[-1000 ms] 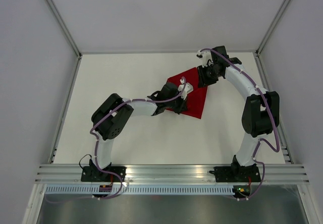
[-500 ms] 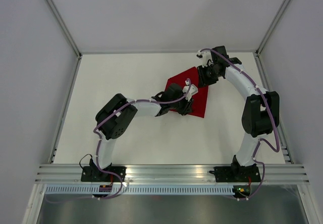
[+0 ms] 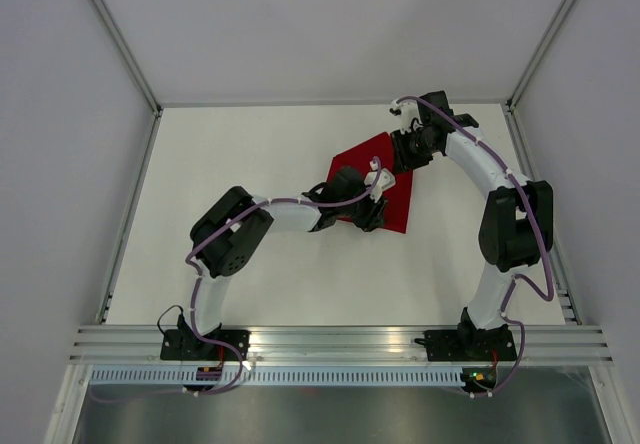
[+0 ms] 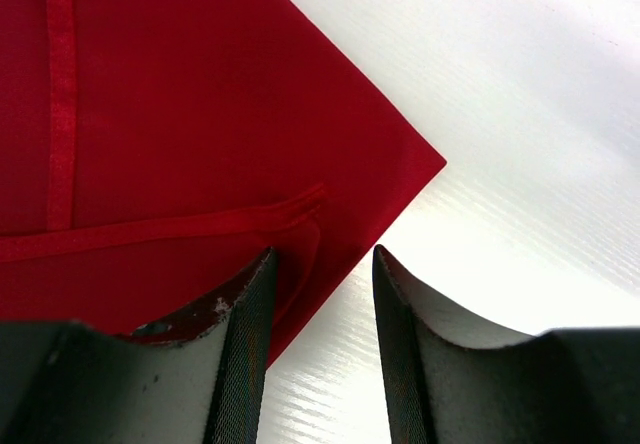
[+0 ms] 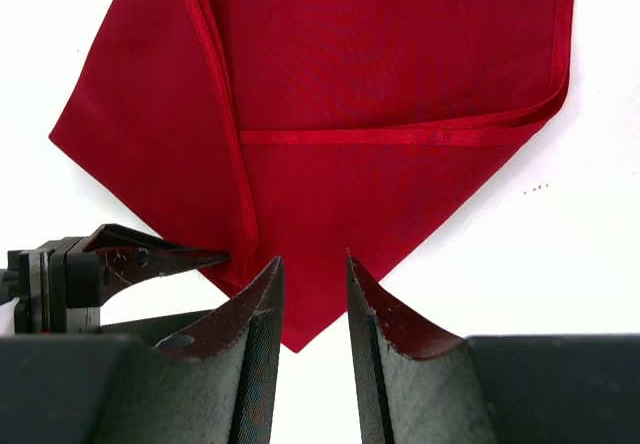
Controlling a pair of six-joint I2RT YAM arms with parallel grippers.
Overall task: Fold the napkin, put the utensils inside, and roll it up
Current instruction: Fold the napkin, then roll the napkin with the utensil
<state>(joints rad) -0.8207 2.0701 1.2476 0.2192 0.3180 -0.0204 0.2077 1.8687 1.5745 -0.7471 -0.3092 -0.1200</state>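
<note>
- Napkin (image 3: 397, 206) lies folded, right of centre on the table (image 3: 250, 144).
- Left gripper (image 4: 322, 254): jaws half apart, empty, straddling 1 edge.
- Right gripper (image 5: 313, 261): parted, empty, over 1 corner.
- Best bet: line up the hems, then press flat.

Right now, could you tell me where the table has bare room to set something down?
Free on the table: the far-left stretch between the left rail and the napkin; the near strip between the arm bases. Crowded: just right of centre, where left tool and right tool meet at the napkin.
</note>
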